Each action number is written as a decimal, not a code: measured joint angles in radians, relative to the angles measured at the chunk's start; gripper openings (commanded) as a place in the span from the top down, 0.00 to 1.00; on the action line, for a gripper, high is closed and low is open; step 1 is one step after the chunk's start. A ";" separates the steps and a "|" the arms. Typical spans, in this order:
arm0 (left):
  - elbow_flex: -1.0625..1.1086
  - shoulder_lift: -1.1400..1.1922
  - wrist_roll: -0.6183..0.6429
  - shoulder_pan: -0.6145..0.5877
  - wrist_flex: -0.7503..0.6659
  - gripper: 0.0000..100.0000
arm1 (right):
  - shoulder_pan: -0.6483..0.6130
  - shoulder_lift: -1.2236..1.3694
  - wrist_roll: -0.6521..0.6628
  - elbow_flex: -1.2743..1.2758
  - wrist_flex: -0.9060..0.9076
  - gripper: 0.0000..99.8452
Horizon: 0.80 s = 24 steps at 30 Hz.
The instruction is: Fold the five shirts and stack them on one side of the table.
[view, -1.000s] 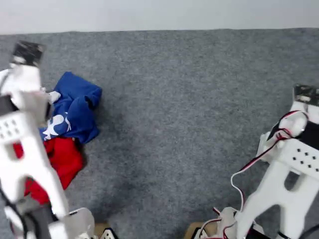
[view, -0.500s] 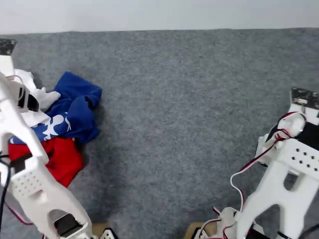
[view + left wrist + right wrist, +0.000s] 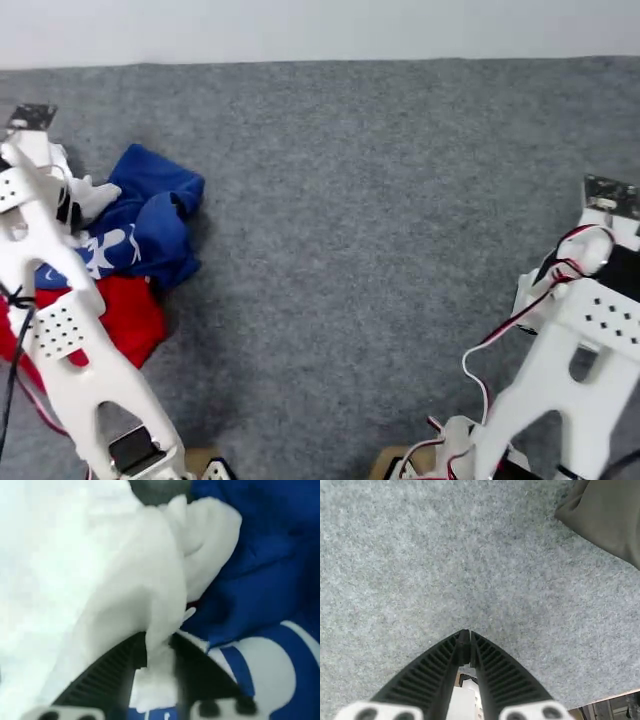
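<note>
The shirts sit heaped at nine o'clock on the grey mat, white shirt beside blue shirt and red shirt, likely so that one can be pulled free for folding. The left gripper is there, jaws nearly closed and pinching a white shirt fold. At four o'clock the right gripper hangs over bare mat, jaws pressed together on nothing, a dark shirt nearby.

I record the table cover as grey felt-like cloth, matt with a rough nap. The blue shirt is soft matt cloth carrying a smoother white print, and the red shirt and white shirt touching it look equally soft and matt. The left arm and right arm are smooth white plastic; the right gripper is ribbed black plastic.
</note>
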 measured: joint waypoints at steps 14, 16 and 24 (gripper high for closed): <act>-0.091 -0.316 0.092 0.153 0.005 1.00 | 0.000 -0.002 -0.002 0.014 0.000 0.99; -0.091 -0.393 0.163 0.212 0.006 1.00 | 0.000 -0.002 -0.002 0.040 0.000 0.99; -0.091 -0.578 0.330 0.563 0.008 1.00 | 0.000 -0.103 -0.002 0.160 0.000 0.99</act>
